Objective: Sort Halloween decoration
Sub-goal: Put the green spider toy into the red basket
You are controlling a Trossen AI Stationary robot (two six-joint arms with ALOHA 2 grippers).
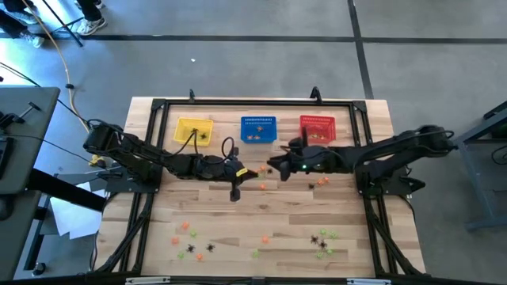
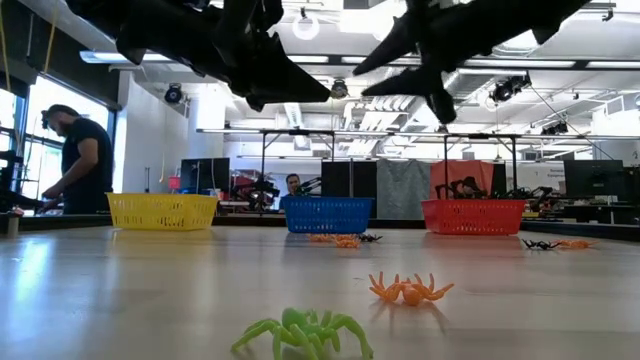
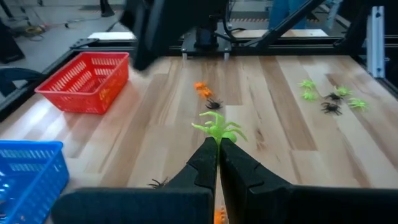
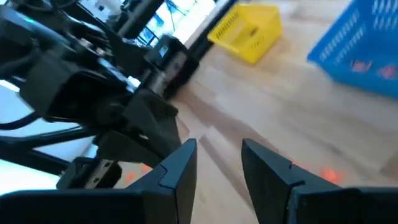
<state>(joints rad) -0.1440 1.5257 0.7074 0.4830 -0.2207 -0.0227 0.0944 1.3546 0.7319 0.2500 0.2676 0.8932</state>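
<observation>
- The left gripper is clenched on a light green spider, pinched at the fingertips; the spider's body sticks out ahead of the tips, in line with the fingers, and its legs splay to both sides.
- In the high view this gripper hangs over the middle of the table, in front of the blue basket, with the fingers pointing toward the right arm.
- The right gripper has its 2 fingers spread with a clear gap and nothing between them; it faces the left arm's dark links, with the yellow basket beyond.
- From above, the right gripper sits near the middle of the table, just in front of the gap between the blue basket and the red basket, close to the left gripper's tips.
- 3 baskets stand in a row along the far edge: yellow, blue, red.
- Loose decorations lie on the wood: a few orange ones and a black one near the centre below the grippers, orange ones under the right arm.
- A mixed cluster of orange, green and black lies near the front left, and a green and black cluster near the front right.
- In the low view a green spider and an orange one lie closest to the camera, flat on their legs.
- A person stands in the room behind the table.
</observation>
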